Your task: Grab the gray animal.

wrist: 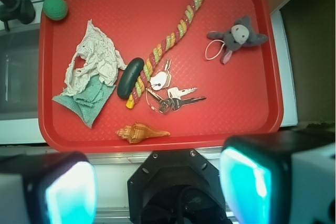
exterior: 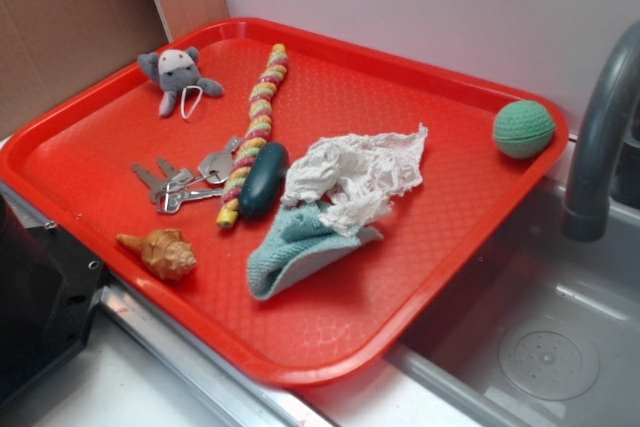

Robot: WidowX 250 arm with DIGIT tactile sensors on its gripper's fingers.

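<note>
Gray animal flat on red tray, head toward tray middle

i find no text, label, brand, number or sign that i can read in either view. the keys on my red tray are the likeliest place for stamped lettering (their heads show only pale glare from my wrist view), and nothing on them resolves into characters.
</note>
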